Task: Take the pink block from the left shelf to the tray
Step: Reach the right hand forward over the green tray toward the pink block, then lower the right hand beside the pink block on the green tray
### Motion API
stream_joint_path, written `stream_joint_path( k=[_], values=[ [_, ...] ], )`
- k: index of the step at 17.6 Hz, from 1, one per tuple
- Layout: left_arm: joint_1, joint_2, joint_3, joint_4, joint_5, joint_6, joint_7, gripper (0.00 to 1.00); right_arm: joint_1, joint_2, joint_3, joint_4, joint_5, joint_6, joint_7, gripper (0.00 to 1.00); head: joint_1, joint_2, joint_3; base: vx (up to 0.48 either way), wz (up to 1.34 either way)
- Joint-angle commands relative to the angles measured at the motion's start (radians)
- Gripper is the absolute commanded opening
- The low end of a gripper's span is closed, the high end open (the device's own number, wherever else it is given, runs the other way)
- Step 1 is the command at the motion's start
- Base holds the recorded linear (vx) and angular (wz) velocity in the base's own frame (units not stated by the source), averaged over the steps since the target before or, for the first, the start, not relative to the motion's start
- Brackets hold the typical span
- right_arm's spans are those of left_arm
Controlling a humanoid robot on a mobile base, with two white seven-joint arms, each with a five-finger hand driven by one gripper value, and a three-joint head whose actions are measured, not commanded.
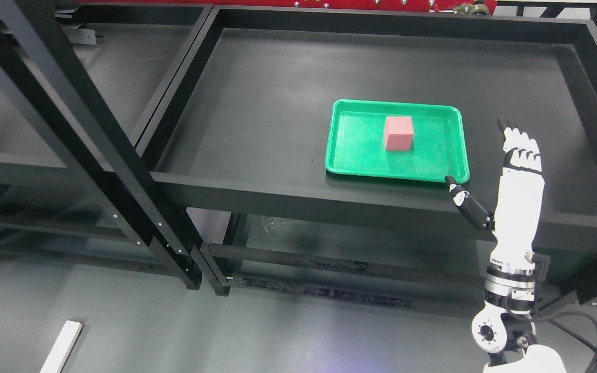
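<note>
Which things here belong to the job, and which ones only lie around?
Part of the job:
pink block, in the tray
green tray
right hand, open, empty
left shelf

Just lying about:
white strip on the floor
crumpled clear plastic under the shelf

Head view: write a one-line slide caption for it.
Pink block sits in the green tray on the black shelf; the right hand is open beside the tray, holding nothing.
</note>
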Motion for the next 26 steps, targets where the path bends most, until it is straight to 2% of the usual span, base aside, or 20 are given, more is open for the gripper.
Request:
stream_joint_path(
  k=[1, 10, 11, 14, 15, 18, 21, 24, 26],
  values=[
    [0.020, 0.017, 0.000, -0.017, 0.000, 0.001, 0.000, 1.00, -0.002, -0.016, 0.053, 0.000, -0.008, 0.029, 0.016, 0.99, 0.0000, 0.000, 0.000, 0.222, -0.04],
    [0.020, 0.017, 0.000, -0.017, 0.000, 0.001, 0.000, 1.00, -0.016, -0.016, 0.058, 0.001, 0.004, 0.073, 0.168, 0.99, 0.0000, 0.000, 0.000, 0.185, -0.05],
    [0.020, 0.017, 0.000, -0.017, 0.000, 0.001, 0.000, 1.00, -0.016, -0.016, 0.059, 0.001, 0.004, 0.087, 0.212, 0.99, 0.0000, 0.000, 0.000, 0.150, 0.00],
    [0.020, 0.017, 0.000, -0.017, 0.000, 0.001, 0.000, 1.00, -0.016, -0.016, 0.061, 0.003, -0.014, 0.125, 0.451, 0.99, 0.0000, 0.000, 0.000, 0.124, 0.02],
    [0.020, 0.017, 0.000, -0.017, 0.000, 0.001, 0.000, 1.00, -0.016, -0.016, 0.061, 0.003, -0.028, 0.132, 0.478, 0.99, 0.0000, 0.000, 0.000, 0.126, 0.03],
    [0.020, 0.017, 0.000, -0.017, 0.000, 0.001, 0.000, 1.00, -0.017, -0.016, 0.061, 0.005, -0.092, 0.130, 0.521, 0.99, 0.0000, 0.000, 0.000, 0.102, 0.02],
    [0.020, 0.017, 0.000, -0.017, 0.000, 0.001, 0.000, 1.00, -0.027, -0.016, 0.052, 0.006, -0.134, 0.133, 0.626, 0.99, 0.0000, 0.000, 0.000, 0.107, 0.02],
    [0.020, 0.017, 0.000, -0.017, 0.000, 0.001, 0.000, 1.00, -0.027, -0.016, 0.044, 0.009, -0.243, 0.145, 0.639, 1.00, 0.0000, 0.000, 0.000, 0.102, 0.01],
    [0.020, 0.017, 0.000, -0.017, 0.000, 0.001, 0.000, 1.00, -0.028, -0.016, 0.044, 0.009, -0.260, 0.145, 0.645, 0.99, 0.0000, 0.000, 0.000, 0.081, 0.00]
  ],
)
